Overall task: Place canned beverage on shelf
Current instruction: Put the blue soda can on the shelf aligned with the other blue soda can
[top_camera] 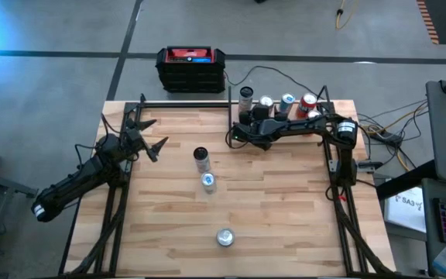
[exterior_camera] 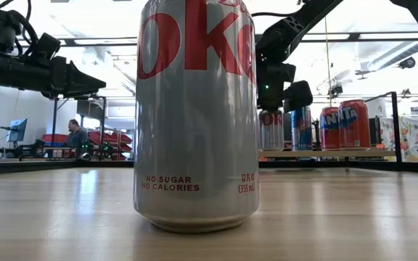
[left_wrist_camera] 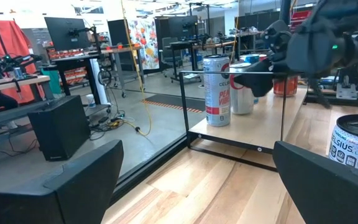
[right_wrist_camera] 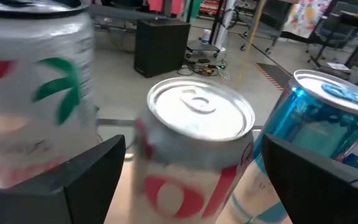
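Silver can between open right tool — seemingly ungripped.

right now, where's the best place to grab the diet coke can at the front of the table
Probably around its smooth cylindrical wall, near mid-height. The Diet Coke can stands upright and alone, well apart from the other two loose cans, so either side is free. The left gripper is open and unoccupied; it could come in level, fingers straddling the can.

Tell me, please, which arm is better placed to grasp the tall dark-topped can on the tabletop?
Left, probably: the left gripper, open, faces that can; the right gripper is over the wooden shelf.
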Tool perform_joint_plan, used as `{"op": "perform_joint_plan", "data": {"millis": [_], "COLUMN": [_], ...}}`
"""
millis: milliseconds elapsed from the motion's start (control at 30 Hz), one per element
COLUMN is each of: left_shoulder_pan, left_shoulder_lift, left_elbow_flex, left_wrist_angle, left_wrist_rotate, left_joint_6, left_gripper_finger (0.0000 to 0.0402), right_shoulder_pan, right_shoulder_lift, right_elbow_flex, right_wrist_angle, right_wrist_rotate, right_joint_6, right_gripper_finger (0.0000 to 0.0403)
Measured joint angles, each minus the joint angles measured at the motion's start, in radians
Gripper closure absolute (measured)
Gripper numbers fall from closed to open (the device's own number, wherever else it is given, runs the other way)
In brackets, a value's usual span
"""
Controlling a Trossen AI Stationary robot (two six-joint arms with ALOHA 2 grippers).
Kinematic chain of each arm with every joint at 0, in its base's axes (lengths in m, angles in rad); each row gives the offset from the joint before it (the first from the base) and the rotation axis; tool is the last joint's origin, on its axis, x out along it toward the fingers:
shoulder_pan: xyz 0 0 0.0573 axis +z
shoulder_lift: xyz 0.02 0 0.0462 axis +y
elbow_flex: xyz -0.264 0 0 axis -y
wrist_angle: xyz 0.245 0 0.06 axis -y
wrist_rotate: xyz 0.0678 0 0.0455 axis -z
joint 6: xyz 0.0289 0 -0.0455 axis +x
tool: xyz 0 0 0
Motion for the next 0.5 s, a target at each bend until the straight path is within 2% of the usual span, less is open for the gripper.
{"op": "perform_joint_plan", "data": {"millis": [500], "left_shoulder_pan": [0.0], "left_shoulder_lift": [0.0], "left_elbow_flex": [0.0], "left_wrist_angle": [0.0], "left_wrist_rotate": [0.0], "left_joint_6": [0.0], "left_gripper_finger": [0.0003], "right_shoulder_pan": [0.117], "right_shoulder_lift": [-0.001], "right_elbow_flex": [0.0], "right_wrist_angle": [-0.037], "right_wrist_rotate": [-0.034], "right_joint_6": [-0.006], "right_gripper_finger": [0.0042]}}
